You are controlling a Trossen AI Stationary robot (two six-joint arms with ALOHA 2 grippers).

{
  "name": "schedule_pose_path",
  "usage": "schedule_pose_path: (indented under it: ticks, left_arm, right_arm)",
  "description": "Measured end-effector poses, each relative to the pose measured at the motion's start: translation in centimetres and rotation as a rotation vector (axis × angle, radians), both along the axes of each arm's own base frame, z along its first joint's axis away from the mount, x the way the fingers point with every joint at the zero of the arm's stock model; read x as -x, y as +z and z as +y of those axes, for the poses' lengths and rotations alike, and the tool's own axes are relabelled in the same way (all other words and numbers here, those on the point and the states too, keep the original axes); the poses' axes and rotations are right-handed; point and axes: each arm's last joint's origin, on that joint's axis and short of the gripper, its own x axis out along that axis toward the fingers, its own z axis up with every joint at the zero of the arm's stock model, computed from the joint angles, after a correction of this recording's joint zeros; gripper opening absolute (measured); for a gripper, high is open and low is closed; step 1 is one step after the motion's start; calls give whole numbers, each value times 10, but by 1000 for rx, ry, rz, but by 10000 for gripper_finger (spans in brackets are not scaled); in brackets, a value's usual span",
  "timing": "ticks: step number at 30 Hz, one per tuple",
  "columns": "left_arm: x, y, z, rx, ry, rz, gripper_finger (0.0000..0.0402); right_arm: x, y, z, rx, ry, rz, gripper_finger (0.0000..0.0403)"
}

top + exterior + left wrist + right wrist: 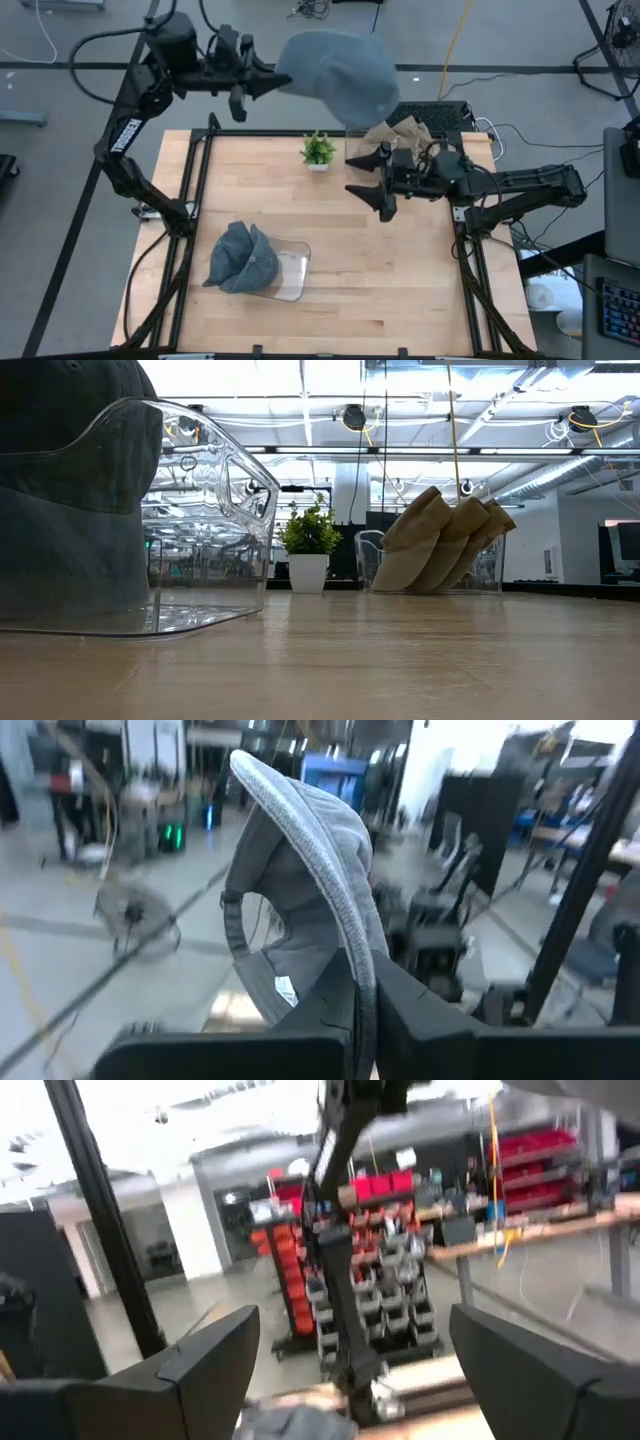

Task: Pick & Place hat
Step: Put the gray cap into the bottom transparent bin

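A grey-blue hat [340, 75] hangs high over the table's far edge, held by my left gripper [272, 80], which is shut on it. The left wrist view shows the hat [300, 850] from its hollow side, with the back strap visible. My right gripper [372, 180] hovers open over the table's right half, with nothing between its fingers [350, 1370]. It stands just in front of a clear bin with tan hats [400, 135]. My left gripper pinches the hat's rim edge [362, 970] between its two shut fingers. The fingers point level, coming from the table's left. The hat juts out beyond the fingertips toward the right, lifted clear of the table and of everything on it.
A clear bin [295, 270] at the near left holds dark grey hats [245, 258] and fills the low view's left [200, 510]. A small potted plant [318, 150] stands at the far middle. The tan hats [440, 540] lean in their bin at the far right.
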Motion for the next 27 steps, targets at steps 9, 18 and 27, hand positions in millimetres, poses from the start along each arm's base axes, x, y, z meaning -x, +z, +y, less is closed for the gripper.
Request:
schedule_pose_path:
  ticks: [9,18,27]
  left_arm:
    - [-4,31,-16,-93,19,-303,8]
    - [-20,44,-29,-163,13,-535,8]
    - [-54,43,-51,-212,-43,-710,8]
  right_arm:
    - [8,23,-25,2,-101,-253,313]
    - [15,51,-45,-2,-62,-378,313]
    - [-2,92,-51,84,-58,-369,313]
